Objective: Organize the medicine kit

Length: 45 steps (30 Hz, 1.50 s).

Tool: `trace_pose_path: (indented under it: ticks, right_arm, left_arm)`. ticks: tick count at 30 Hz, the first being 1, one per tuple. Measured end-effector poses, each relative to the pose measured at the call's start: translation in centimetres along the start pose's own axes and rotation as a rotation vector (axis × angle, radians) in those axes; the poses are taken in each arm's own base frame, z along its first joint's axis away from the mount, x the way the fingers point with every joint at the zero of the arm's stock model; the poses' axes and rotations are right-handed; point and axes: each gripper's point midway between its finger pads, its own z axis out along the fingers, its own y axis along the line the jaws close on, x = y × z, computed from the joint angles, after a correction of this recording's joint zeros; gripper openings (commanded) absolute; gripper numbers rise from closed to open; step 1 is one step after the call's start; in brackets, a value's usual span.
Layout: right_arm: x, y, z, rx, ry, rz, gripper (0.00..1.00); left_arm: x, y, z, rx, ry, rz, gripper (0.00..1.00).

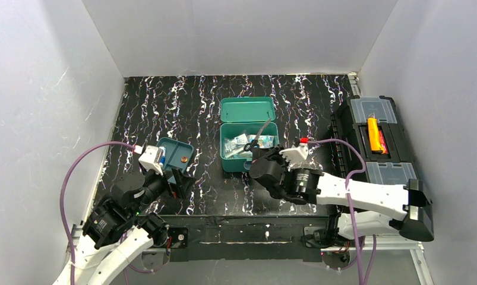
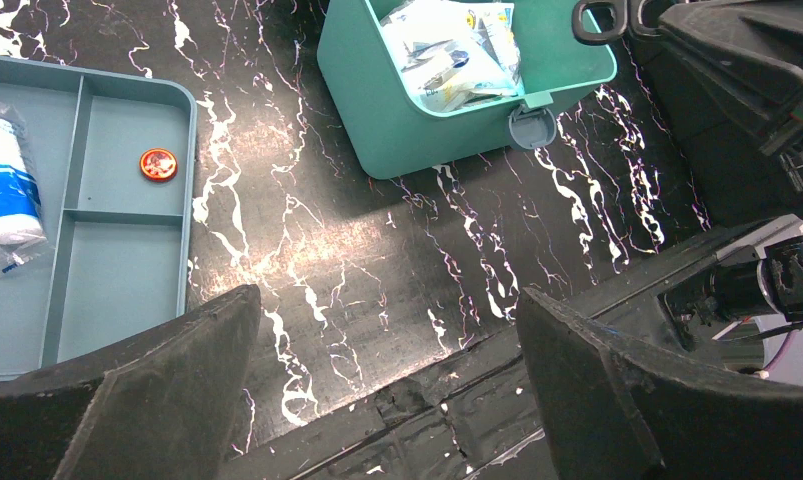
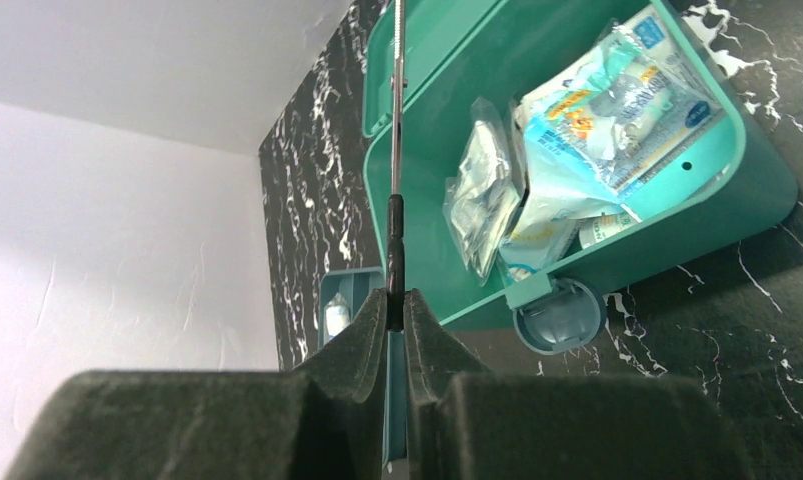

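Top external: medicine kit (image 1: 249,161) at table centre, teal, rounded corners, lid tipped back, sachets (image 1: 239,144) inside. Left wrist: left gripper (image 2: 387,300) jaws spread wide, blue tray (image 2: 117,290) alongside. Right wrist: right gripper (image 3: 397,300) pinching scissors (image 3: 396,150), blade above kit.

Smooth plastic medicine kit (image 2: 407,130), glossy plastic packets (image 3: 597,110), shiny metal scissors (image 3: 395,230), glossy marbled table (image 2: 377,260)
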Motion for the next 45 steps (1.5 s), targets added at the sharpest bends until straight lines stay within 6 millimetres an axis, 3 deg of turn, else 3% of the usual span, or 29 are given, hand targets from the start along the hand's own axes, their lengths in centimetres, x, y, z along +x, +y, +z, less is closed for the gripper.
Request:
trace_pose_path:
  ticks: [6,15,24,35,38,42,45]
  right_arm:
    - [1.8,-2.1,1.6,0.09,-0.03,0.012,0.01]
    - [3.4,-1.7,3.2,0.165,-0.063,0.084,0.01]
    - [4.2,-3.9,5.6,0.251,-0.094,0.107,0.01]
    - [5.7,-3.3,8.4,0.255,-0.052,0.167,0.01]
    - [6.6,-3.4,9.0,0.259,-0.032,0.168,0.1]
    - [7.2,-3.5,9.4,0.256,-0.009,0.149,0.31]
    - [7.2,-3.0,9.5,0.241,-0.004,0.144,0.36]
  left_arm:
    - [0.0,0.0,0.0,0.0,0.0,0.0,1.0]
    - [-0.1,0.0,-0.2,0.004,-0.009,-0.001,1.0]
    - [-0.1,0.0,-0.2,0.004,-0.01,-0.001,0.99]
    - [-0.1,0.0,-0.2,0.003,-0.009,-0.001,0.99]
    - [-0.1,0.0,-0.2,0.002,-0.008,-0.001,1.0]
    - [0.0,0.0,-0.1,0.0,-0.004,-0.001,1.0]
    - [0.0,0.1,0.0,-0.004,0.002,0.0,1.0]
